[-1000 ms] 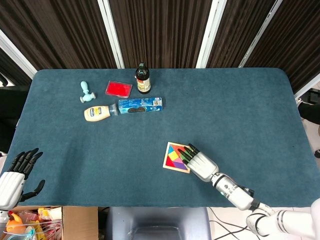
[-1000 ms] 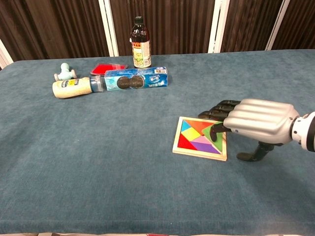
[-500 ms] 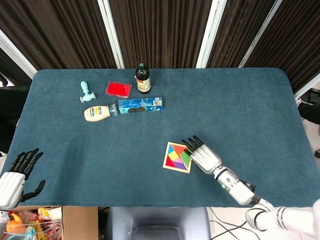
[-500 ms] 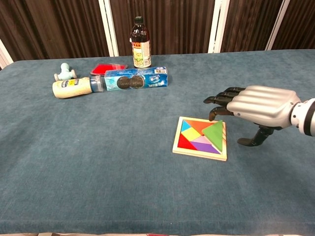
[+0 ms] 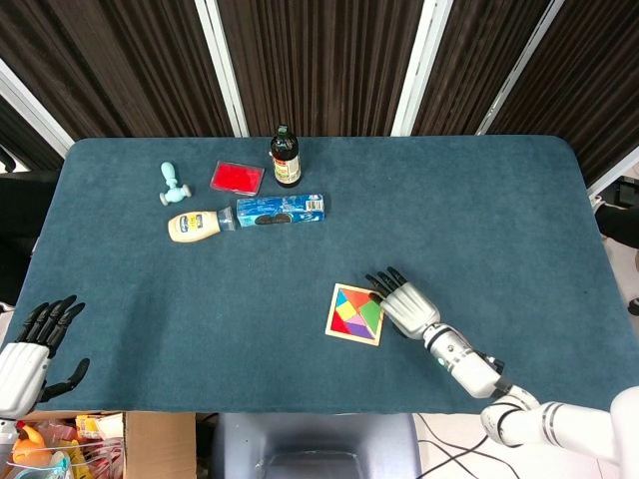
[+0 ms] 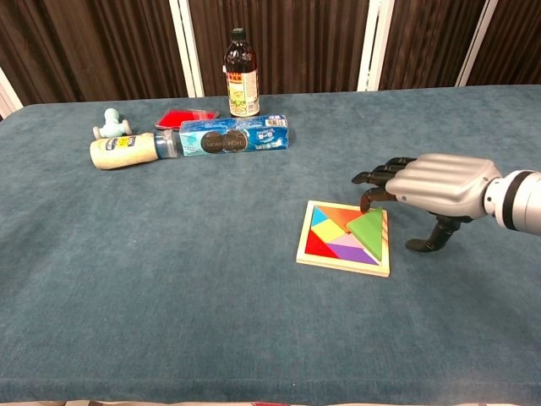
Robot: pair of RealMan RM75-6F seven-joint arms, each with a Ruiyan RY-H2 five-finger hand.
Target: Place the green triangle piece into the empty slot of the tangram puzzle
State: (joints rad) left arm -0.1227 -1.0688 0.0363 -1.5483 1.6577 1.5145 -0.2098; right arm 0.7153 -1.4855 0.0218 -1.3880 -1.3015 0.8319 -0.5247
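Note:
The tangram puzzle (image 5: 355, 313) (image 6: 345, 238) is a square wooden tray with coloured pieces, lying on the blue table near its front. The green triangle piece (image 6: 370, 230) (image 5: 370, 314) lies in the tray's right side. My right hand (image 6: 427, 186) (image 5: 402, 299) hovers just right of and behind the tray, palm down, fingers spread and reaching toward the tray's far right corner, holding nothing. Its dark fingertips (image 6: 369, 179) sit just above that corner. My left hand (image 5: 28, 349) rests off the table's front left corner, fingers apart and empty.
At the back left stand a dark bottle (image 6: 241, 74), a blue biscuit pack (image 6: 234, 135), a lying mayonnaise bottle (image 6: 127, 150), a red box (image 6: 185, 117) and a pale blue toy (image 6: 110, 123). A cardboard box (image 5: 90, 439) sits below the table's front left edge.
My right hand moved off the puzzle and drew back to the right, uncovering the green triangle, which now lies in the tray. The left hand stayed still.

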